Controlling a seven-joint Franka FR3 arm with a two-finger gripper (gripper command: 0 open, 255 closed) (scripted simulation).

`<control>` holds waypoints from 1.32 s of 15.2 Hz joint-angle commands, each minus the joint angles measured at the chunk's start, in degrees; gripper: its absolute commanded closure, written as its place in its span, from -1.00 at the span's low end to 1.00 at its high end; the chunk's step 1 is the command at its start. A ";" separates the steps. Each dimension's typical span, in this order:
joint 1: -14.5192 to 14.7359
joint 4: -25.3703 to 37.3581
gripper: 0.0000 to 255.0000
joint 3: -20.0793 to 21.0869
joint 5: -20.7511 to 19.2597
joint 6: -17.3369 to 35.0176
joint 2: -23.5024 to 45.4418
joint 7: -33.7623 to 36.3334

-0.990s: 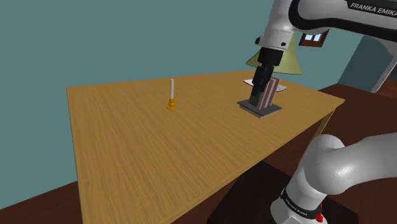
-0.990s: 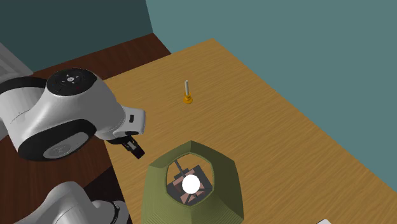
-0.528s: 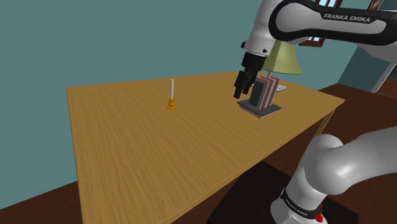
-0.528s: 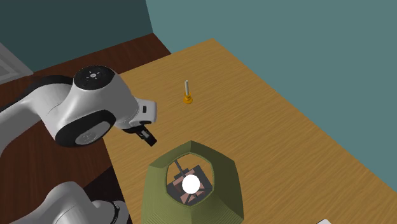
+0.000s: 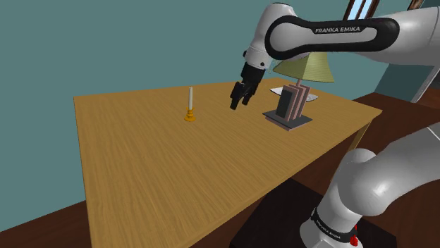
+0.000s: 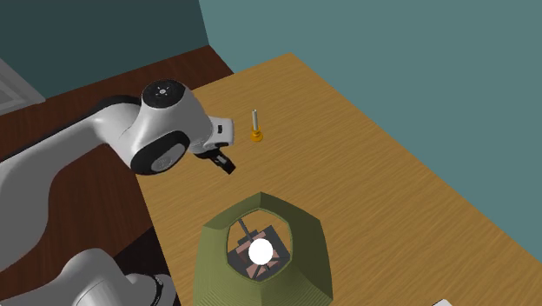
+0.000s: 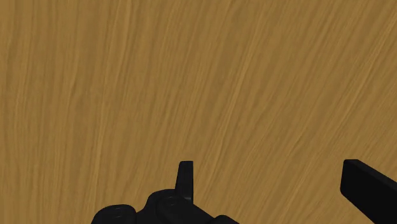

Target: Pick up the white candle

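Swung nearer the one white candle [image 5: 190,98] since a second ago, off from above the lamp's foot: one black gripper [image 5: 238,106], raised over bare wood, near the candle but apart from it, two fingers spread wide, clasping nothing. Candle unmoved: slim upright cylinder, standing in one small orange holder [image 5: 190,117] with a round flared foot, about mid-table. Underneath, one flat rectangular wooden table [image 5: 141,169], streaky grain. Toward the shoulder view's right, one lamp, its foot of upright book-like slabs on a grey square base, olive shade, faceted, widening downward
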 commanded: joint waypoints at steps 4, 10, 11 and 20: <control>0.43 3.46 -1.00 1.19 0.19 9.34 8.48 0.76; 0.85 10.26 -1.00 2.68 -0.48 18.16 19.10 2.31; 0.90 11.66 -1.00 2.91 -0.71 19.40 20.91 2.62; 1.30 16.33 -1.00 3.73 -2.07 27.00 29.56 4.05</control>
